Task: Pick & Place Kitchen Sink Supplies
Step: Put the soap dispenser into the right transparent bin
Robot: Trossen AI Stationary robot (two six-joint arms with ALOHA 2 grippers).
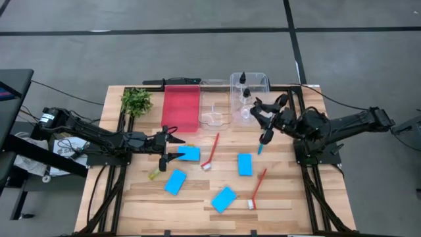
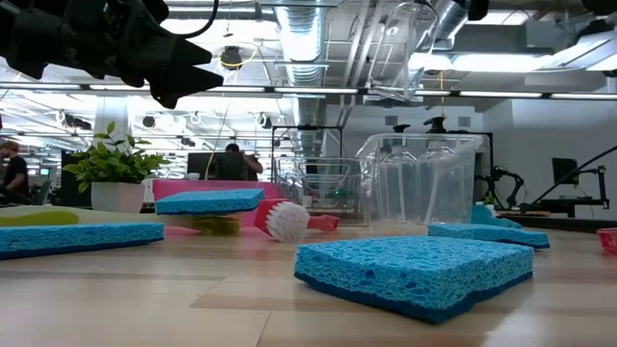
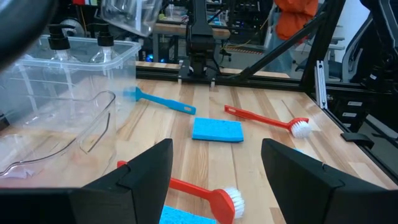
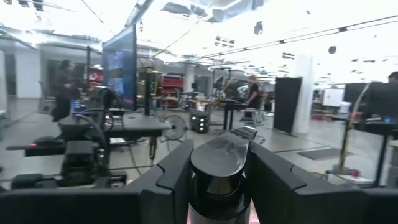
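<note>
My right gripper is shut on a small clear bottle with a black cap, raised above the clear tray at the far right. Two other black-capped bottles stand in that tray. My left gripper hovers open near a blue sponge left of centre, touching nothing. Three more sponges lie flat on the table. Two red brushes, a blue brush and a yellow-green brush also lie there. My right gripper pinches the bottle between its two fingers at its top end, with the black cap's sides between them. The cap points forward along the fingers, and the fingers hide the clear body. The bottle is lifted clear above the tray.
A red tray and a second clear tray stand at the far middle, and a leafy plant in a white pot stands at the far left. Bare wood lies along the near edge. People move in the room beyond the table.
</note>
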